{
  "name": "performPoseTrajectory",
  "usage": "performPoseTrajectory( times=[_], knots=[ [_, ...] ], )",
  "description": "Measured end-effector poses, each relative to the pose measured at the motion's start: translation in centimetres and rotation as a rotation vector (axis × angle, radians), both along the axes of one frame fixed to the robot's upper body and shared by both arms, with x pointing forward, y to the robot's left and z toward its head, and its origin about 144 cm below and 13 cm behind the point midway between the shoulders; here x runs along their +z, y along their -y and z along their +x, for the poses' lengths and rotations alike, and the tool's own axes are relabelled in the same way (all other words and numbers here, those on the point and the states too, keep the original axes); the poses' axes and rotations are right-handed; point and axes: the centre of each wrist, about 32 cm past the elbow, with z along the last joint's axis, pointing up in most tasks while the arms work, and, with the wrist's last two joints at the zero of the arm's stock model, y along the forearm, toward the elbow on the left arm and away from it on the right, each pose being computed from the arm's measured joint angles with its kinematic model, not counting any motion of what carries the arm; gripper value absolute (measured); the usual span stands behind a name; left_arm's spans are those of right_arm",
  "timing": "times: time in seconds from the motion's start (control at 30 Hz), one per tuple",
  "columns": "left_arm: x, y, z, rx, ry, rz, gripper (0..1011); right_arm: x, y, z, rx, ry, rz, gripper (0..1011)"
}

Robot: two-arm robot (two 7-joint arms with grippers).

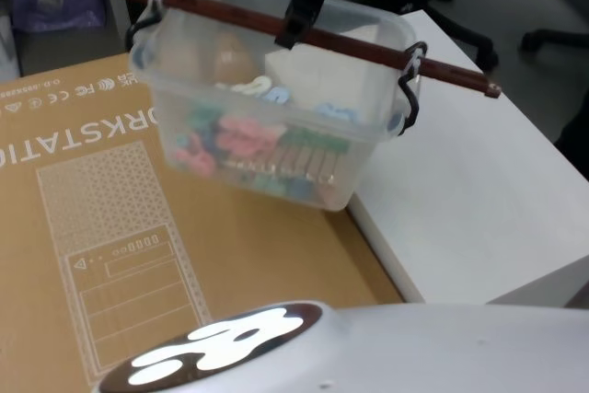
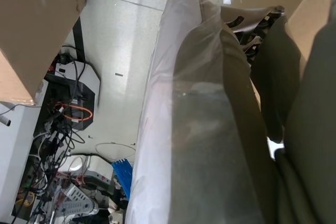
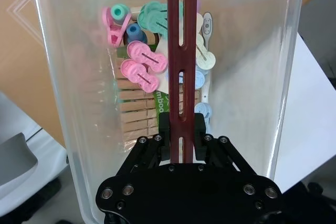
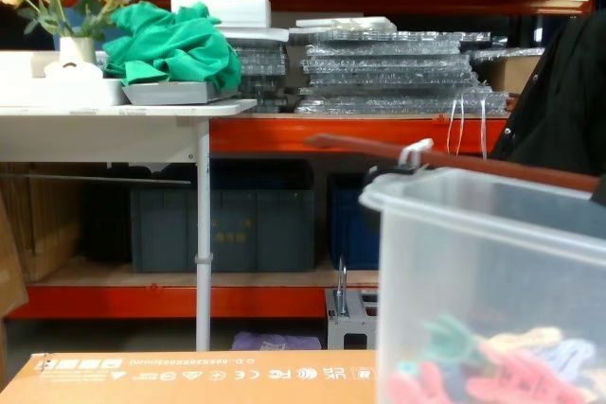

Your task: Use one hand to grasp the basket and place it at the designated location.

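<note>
The basket (image 1: 267, 126) is a translucent-white tub holding coloured and wooden clothes pegs (image 3: 139, 66). Its long reddish-brown bar handle (image 1: 368, 48) runs across the top, with a white tie near each end. My right gripper (image 1: 299, 16) comes down from above and is shut on the middle of the handle (image 3: 181, 24), a black finger (image 3: 164, 129) on either side of the bar. The tub seems to hang just above the seam between the cardboard box and the white table. In the chest view the basket (image 4: 473, 262) looms large at the lower right. The left wrist view looks down at the floor.
A large brown cardboard box (image 1: 110, 255) lies flat on the left, and a white table (image 1: 479, 200) adjoins it on the right. My own grey body (image 1: 368, 347) fills the near edge. Office chairs stand behind. Across the room are orange shelving, dark blue crates (image 4: 222, 229) and a white table (image 4: 114, 111).
</note>
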Motion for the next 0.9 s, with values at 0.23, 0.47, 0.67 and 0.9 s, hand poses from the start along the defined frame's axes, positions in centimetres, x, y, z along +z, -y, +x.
performPoseTrajectory(
  times=[0.23, 0.47, 0.67, 0.9],
  knots=[
    [0.0, 0.0, 0.0, 0.000, 0.000, 0.000, 0, 0.4, 2.5, 1.3, -0.121, -0.003, 0.005, 238],
    [0.0, 0.0, 0.0, 0.000, 0.000, 0.000, 0, 0.8, 5.5, 2.7, -0.260, -0.014, 0.010, 238],
    [0.0, 0.0, 0.0, 0.000, 0.000, 0.000, 0, 1.2, 8.2, 3.4, -0.369, -0.025, 0.016, 238],
    [0.0, 0.0, 0.0, 0.000, 0.000, 0.000, 0, 1.5, 9.8, 3.5, -0.435, -0.024, 0.016, 238]
  ],
)
